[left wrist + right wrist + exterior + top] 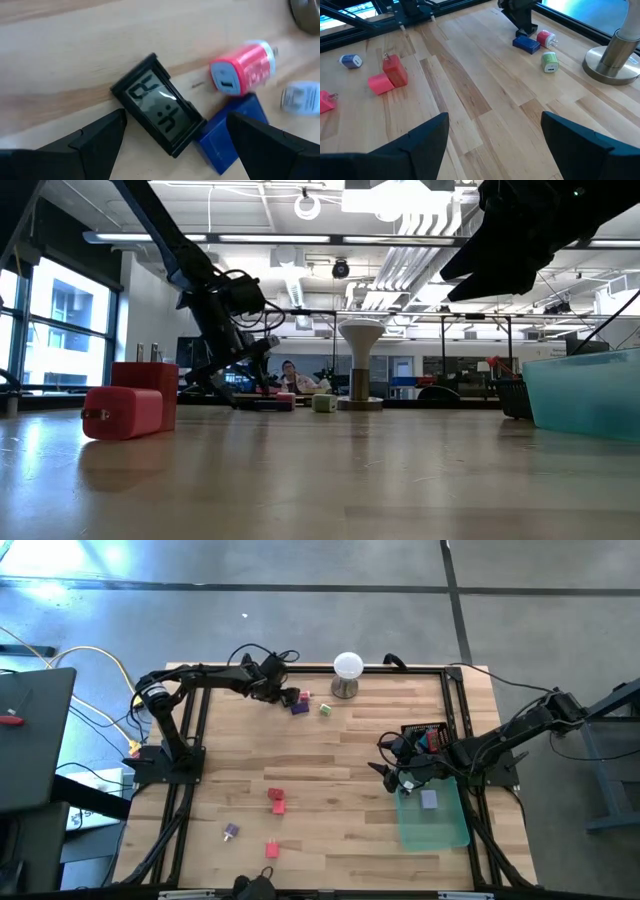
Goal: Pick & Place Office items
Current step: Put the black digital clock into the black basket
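My left gripper point(176, 121) is open at the table's far middle, its fingers standing on either side of a small black display point(157, 111) that lies flat on the wood, without touching it. Beside the display lie a blue block point(230, 137), a red-pink plug piece point(243, 68) and a pale piece point(301, 98). A pale green piece point(325, 710) lies nearby. My right gripper point(392, 772) hangs open and empty at the right, by the green tray point(445, 832), which holds a lavender piece point(428, 800). Red pieces point(276, 800), a pink one point(271, 850) and a lavender one point(231, 831) lie near the front.
A white ball on a metal stand point(347, 671) stands at the far edge, just right of the left gripper. A black basket point(425, 733) with pieces in it sits at the right, behind the tray. Bare wood lies across the table's middle.
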